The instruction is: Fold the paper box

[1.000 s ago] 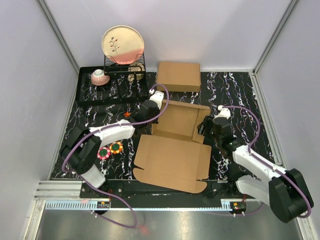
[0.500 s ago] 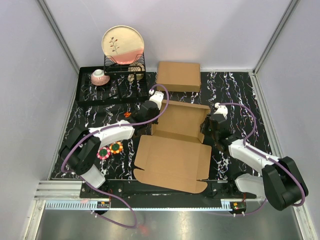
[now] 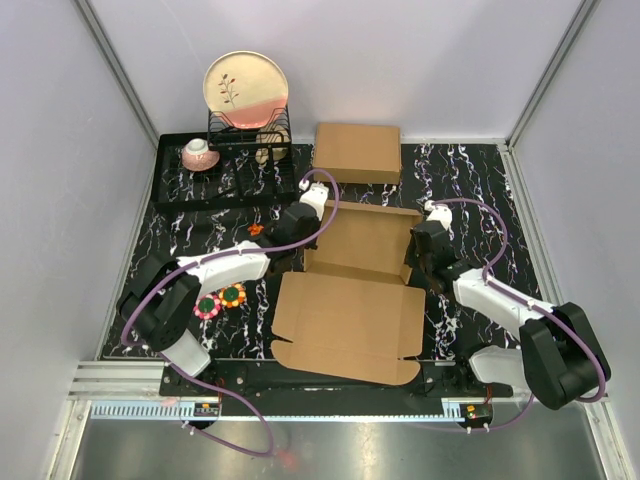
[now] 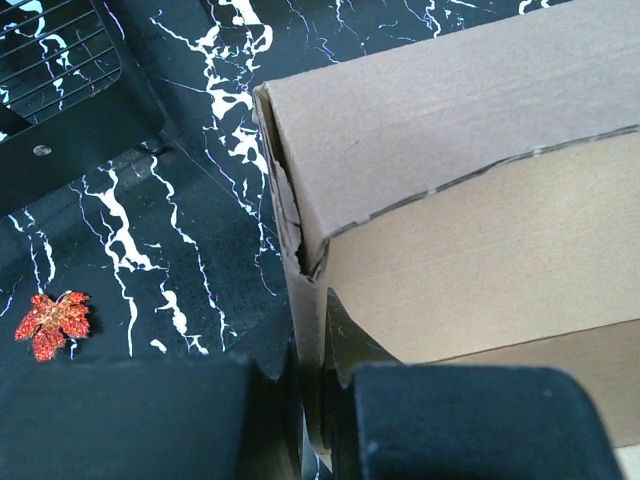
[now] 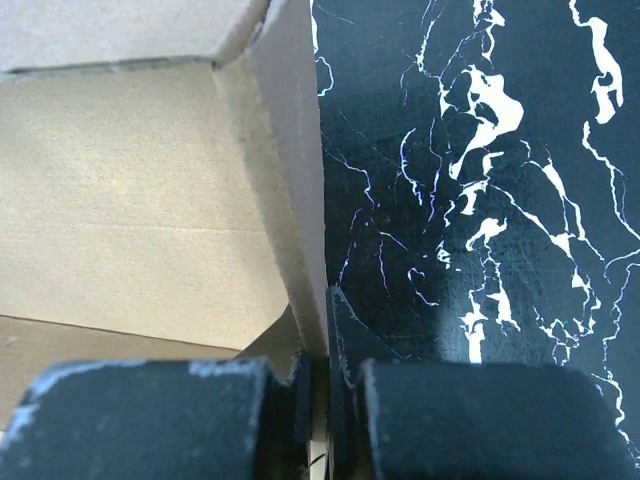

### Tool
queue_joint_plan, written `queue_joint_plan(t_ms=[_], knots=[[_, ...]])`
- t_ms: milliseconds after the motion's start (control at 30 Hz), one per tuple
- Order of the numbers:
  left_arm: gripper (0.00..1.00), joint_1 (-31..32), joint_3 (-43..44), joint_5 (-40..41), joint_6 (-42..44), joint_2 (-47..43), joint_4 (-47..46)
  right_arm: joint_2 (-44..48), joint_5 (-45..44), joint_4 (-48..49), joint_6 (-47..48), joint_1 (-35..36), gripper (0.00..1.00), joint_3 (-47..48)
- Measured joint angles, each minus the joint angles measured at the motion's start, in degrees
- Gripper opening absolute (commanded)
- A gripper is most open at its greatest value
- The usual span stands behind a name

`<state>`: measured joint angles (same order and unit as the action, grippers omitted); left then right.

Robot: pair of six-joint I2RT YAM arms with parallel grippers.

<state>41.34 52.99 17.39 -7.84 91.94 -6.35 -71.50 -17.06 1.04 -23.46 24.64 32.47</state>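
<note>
Left end effector point(image 4: 318, 375): closed; we see its two fingers pinching the left side wall of the paper box point(image 3: 350, 290), with the cardboard edge caught between them
Right end effector point(image 5: 318, 375): closed too, gripping the right side wall of the same box, the wall standing upright between its fingers
Paper box: on the bench point(image 3: 470, 190) between the two end effectors, half made up; we see its back wall raised just ahead of both, its floor running from one to the other, and a wide flat panel spread out behind them towards the arm bases
Left corner: straight ahead of the left end effector, where side wall meets back wall; we note a torn gap there
Red leaf point(image 4: 52, 322): on the bench to the left of the left end effector, apart from the box
Second box point(image 3: 357, 152): closed, well beyond both end effectors, apart from the paper box
Rack point(image 3: 225, 185): beyond and left of the left end effector, with a plate point(image 3: 246, 88) standing in it and a cup point(image 3: 198, 153) beside
</note>
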Motion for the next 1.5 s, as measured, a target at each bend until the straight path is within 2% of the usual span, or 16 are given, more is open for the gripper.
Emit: queue_joint_plan(t_ms=[167, 200, 267, 333, 400, 433, 500, 800, 933, 1233, 1500], knots=[[0.0, 0.6, 0.0, 0.7, -0.8, 0.0, 0.3, -0.1, -0.5, -0.8, 0.1, 0.1, 0.0, 0.4], [0.01, 0.8, 0.0, 0.9, -1.1, 0.0, 0.4, -0.2, -0.9, -1.4, 0.1, 0.1, 0.12, 0.7], [0.03, 1.3, 0.0, 1.2, -1.2, 0.0, 0.7, -0.5, -1.4, -2.6, 0.1, 0.2, 0.24, 1.4], [0.04, 1.7, 0.0, 1.5, -1.6, 0.0, 0.8, -0.6, -1.6, -3.8, -0.3, 0.2, 0.26, 2.0], [0.04, 2.1, 0.0, 1.5, -2.5, 0.0, 0.8, -0.7, -1.8, -4.5, -0.8, 0.2, 0.22, 2.3], [0.04, 2.2, 0.0, 1.5, -2.8, 0.0, 0.8, -0.8, -1.9, -5.1, -0.9, 0.2, 0.12, 2.5], [0.0, 2.4, 0.0, 1.6, -3.1, 0.0, 0.8, -1.2, -2.4, -5.7, -0.7, 0.2, 0.0, 2.8], [0.0, 2.6, 1.1, 2.1, -3.8, 0.9, 1.4, -3.0, -3.3, -8.0, 0.3, 0.3, 0.0, 4.8], [0.0, 2.7, 3.9, 2.2, -4.7, 2.5, 4.5, -3.2, -3.9, -10.8, -0.4, 0.3, 0.0, 5.9], [0.0, 2.9, 7.3, -0.3, -6.3, 3.5, 11.6, -6.6, -3.7, -23.6, -2.7, 0.3, 0.0, 13.2], [0.0, 2.9, 13.3, -1.3, -7.5, 6.8, 19.8, -9.8, -2.8, -29.1, -3.8, -0.1, 0.0, 16.5]])
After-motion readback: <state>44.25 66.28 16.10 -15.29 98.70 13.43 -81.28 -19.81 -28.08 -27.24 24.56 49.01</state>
